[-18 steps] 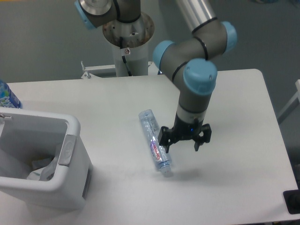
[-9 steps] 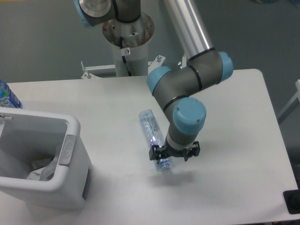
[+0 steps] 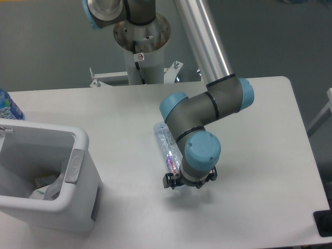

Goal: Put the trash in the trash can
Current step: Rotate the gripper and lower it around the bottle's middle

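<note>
A slim clear bottle [image 3: 166, 142] with a red-purple label lies on the white table, its cap end pointing toward the front. My gripper [image 3: 188, 182] has come down over that cap end, and the wrist hides the lower part of the bottle. The dark fingers [image 3: 167, 181] stand spread on either side of the bottle, so the gripper looks open. The trash can [image 3: 79, 139], a big white bin with a grey tab, stands at the front left. A pale crumpled wrapper [image 3: 45, 185] lies on its bottom.
A blue-labelled bottle [image 3: 7, 107] stands at the far left edge behind the bin. The robot's pedestal [image 3: 141, 46] rises behind the table. A black object [image 3: 323, 223] sits at the front right corner.
The gripper has moved left and toward the front, from beside the bottle to directly over its cap end, and it has come lower. The bottle has stayed where it was.
</note>
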Controlling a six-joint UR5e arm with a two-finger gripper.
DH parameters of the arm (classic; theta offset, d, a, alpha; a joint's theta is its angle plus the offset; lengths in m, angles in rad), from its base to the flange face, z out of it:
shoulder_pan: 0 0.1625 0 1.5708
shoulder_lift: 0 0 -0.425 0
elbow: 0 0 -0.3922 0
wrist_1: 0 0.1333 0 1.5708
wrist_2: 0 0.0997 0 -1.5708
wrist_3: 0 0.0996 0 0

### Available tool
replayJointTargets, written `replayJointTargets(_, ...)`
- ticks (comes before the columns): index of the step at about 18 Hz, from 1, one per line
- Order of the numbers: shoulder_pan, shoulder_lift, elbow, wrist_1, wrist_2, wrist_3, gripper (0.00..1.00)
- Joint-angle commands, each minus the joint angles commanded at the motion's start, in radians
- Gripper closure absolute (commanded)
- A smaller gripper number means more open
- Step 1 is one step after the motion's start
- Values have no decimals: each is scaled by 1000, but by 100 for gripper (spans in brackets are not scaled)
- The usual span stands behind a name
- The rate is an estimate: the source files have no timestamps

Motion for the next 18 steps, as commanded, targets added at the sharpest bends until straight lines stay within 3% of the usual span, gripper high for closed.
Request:
replayJointTargets(8,-2,-6,5,-2,-5,-24,61)
replayJointTargets(18,-2,21,15,-5,-14,-26,87)
